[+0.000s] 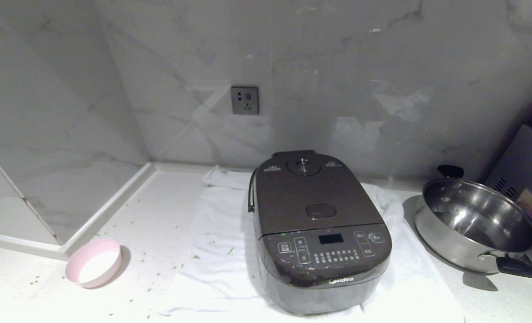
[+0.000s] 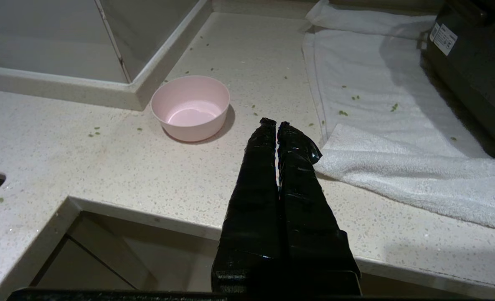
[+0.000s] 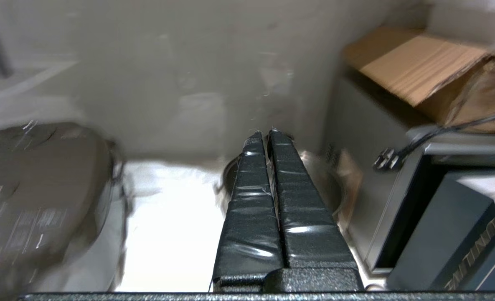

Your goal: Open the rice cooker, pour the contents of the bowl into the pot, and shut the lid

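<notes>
The rice cooker (image 1: 322,233) sits on a white towel (image 1: 221,251) in the middle of the counter, its control panel facing near. The lid (image 1: 313,193) is down flat, with the round steam vent at its far edge and the oval release button just behind the panel, so the pot inside is hidden. The bowl (image 1: 94,262) stands upright on the bare counter well to the left of the cooker, near the corner of a raised ledge; its pale inside is bare, with nothing in it. Small green bits (image 1: 197,257) lie scattered over the counter around the bowl and on the left part of the towel. To the right of the cooker, off the towel, a shiny steel pan (image 1: 474,224) with black handles rests flat beside a grey appliance (image 1: 524,166); nothing can be made out in the pan.

The left gripper (image 2: 276,123) hangs over the near edge of the counter, between the bowl and the near corner of the towel, its fingers pressed together on nothing. The right gripper (image 3: 265,133) is up in the air to the right of the cooker, pointing toward the pan and the wall, its fingers likewise pressed together and empty; that view is blurred. Neither arm shows in the head view.

The counter (image 1: 158,215) is pale speckled stone. Behind it rises a grey-veined marble wall with a grey socket (image 1: 244,100) above the cooker. In the right wrist view a cardboard box (image 3: 418,62) rests on the appliance at far right.
</notes>
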